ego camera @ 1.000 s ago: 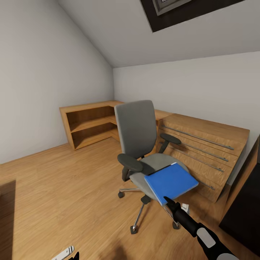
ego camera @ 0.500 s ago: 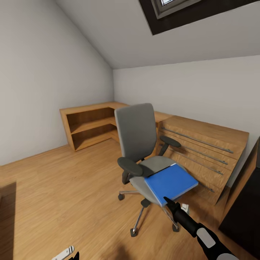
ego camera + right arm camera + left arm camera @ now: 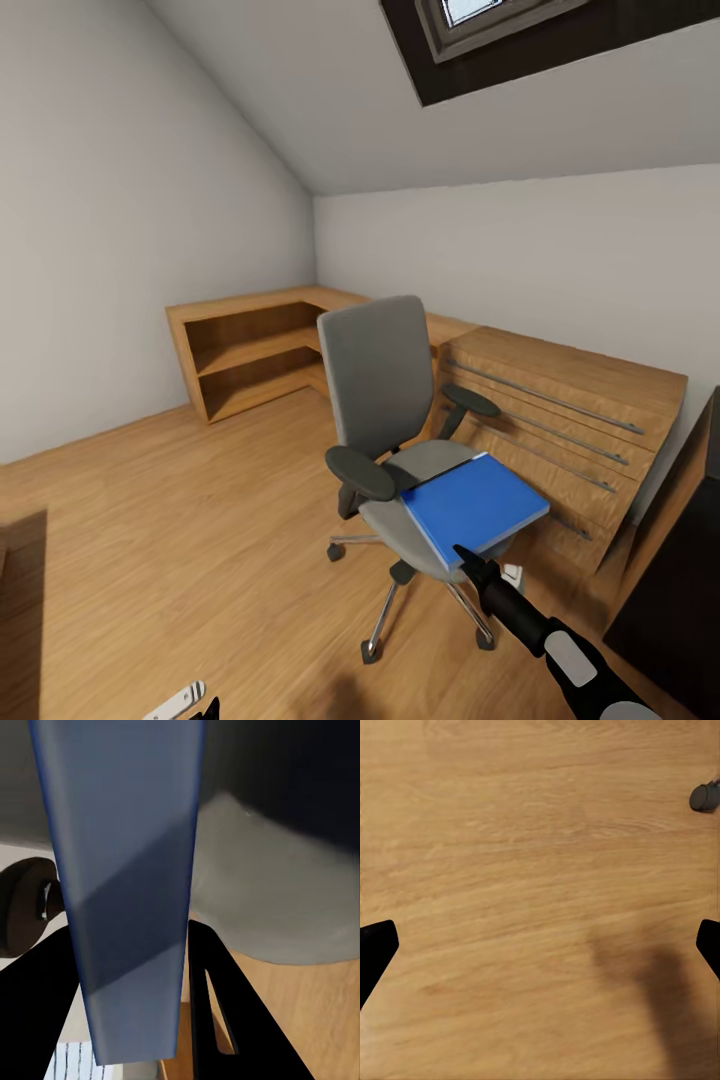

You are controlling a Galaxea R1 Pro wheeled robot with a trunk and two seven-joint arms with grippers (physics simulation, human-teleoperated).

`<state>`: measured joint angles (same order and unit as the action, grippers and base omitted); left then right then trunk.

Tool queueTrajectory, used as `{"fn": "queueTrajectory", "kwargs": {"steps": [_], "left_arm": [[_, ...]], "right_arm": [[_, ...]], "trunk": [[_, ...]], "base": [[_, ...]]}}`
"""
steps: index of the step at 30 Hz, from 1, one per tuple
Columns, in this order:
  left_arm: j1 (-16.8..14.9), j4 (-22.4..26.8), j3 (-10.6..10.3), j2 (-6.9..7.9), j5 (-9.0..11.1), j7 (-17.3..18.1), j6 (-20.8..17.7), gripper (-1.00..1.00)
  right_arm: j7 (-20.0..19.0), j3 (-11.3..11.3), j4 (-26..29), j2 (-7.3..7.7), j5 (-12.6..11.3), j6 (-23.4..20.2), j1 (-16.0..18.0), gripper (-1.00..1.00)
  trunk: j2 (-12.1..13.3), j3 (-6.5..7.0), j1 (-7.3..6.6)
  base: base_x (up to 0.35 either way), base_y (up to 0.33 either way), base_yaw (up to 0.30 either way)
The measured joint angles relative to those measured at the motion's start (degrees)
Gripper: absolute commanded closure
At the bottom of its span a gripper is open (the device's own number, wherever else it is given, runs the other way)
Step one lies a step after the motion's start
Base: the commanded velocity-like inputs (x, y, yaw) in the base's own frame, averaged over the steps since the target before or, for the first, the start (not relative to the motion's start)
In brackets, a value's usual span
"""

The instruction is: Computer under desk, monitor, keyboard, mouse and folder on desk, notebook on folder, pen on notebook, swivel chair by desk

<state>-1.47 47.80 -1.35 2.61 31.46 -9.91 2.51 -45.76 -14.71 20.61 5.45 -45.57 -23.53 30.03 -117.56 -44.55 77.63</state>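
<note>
The grey swivel chair stands on the wood floor in front of the low wooden shelving. A bright blue folder is tilted over the front of its seat, overhanging toward me. My right gripper is shut on the folder's near corner. In the right wrist view the folder's edge runs between the two black fingers, with the right gripper closed around it and the grey seat underside behind. My left gripper hangs open over bare floor, low at the head view's bottom.
Low wooden corner shelving and a slatted wooden unit line the walls behind the chair. A dark furniture panel fills the right edge. A chair caster sits near the left gripper. Open floor lies left of the chair.
The head view has risen, so the room and chair sit lower in the picture. The folder and right gripper keep their place in the picture, so the folder stands slightly higher against the seat.
</note>
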Motion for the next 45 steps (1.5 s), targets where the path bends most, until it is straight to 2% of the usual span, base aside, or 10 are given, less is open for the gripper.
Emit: {"fn": "queueTrajectory", "kwargs": {"steps": [34, 45], "left_arm": [[0.0, -0.87, -0.01, 0.08, 0.05, 0.02, -0.01, -1.0], [0.0, -0.9, 0.0, 0.09, 0.05, 0.01, 0.01, -1.0]], "right_arm": [[0.0, -0.04, 0.07, 0.29, 0.04, 0.07, 0.0, 1.0], [-0.12, 0.09, 0.08, 0.27, 0.36, 0.16, 0.0, 1.0]], "trunk": [[0.02, 0.0, -0.01], [0.02, 0.01, -0.01]], "base": [[0.0, 0.0, -0.022], [0.0, -0.271, 0.0]]}}
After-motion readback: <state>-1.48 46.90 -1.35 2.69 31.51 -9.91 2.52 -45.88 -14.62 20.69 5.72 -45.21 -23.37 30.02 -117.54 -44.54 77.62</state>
